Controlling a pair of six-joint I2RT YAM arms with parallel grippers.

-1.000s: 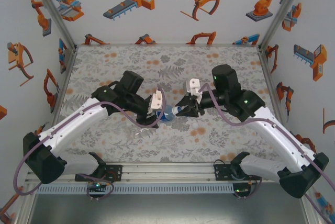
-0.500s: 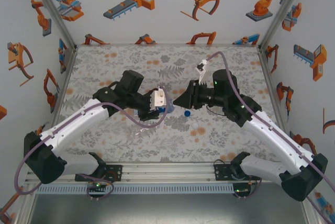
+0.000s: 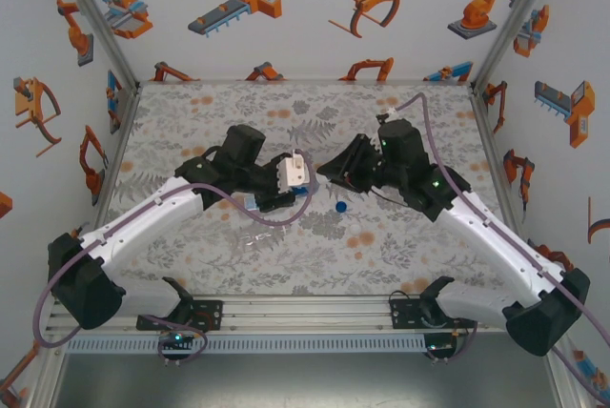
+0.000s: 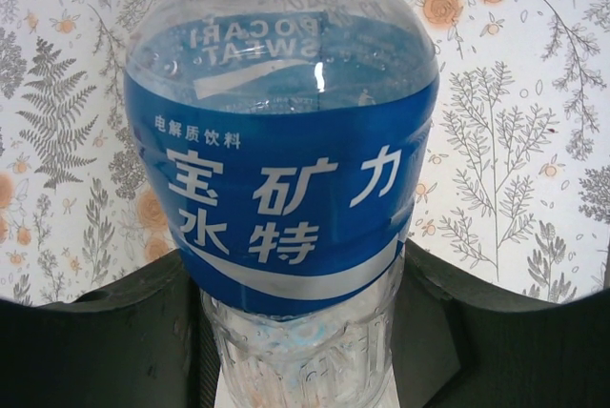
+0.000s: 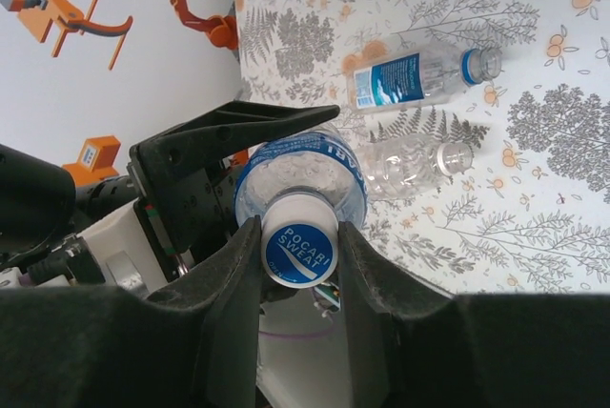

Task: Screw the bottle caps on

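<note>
Shifted toward the far edge, right gripper (image 5: 300, 236) pinches a cap (image 5: 299, 254) over the bottle (image 4: 286, 170) the left gripper (image 4: 295, 284) clamps; labelled spare bottle (image 5: 412, 76) and bare bottle (image 5: 415, 162) lie uncapped.

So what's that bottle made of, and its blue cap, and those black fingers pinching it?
The bottle looks like thin clear plastic: shiny, ridged, and the label's far side shows through it. The cap seems harder solid plastic, smooth blue with white letters. The black fingers look matte, maybe plastic or rubber; I can't tell which.

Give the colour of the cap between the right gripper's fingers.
The cap: blue top, white lettering, white rim; clearest in right wrist view.
</note>
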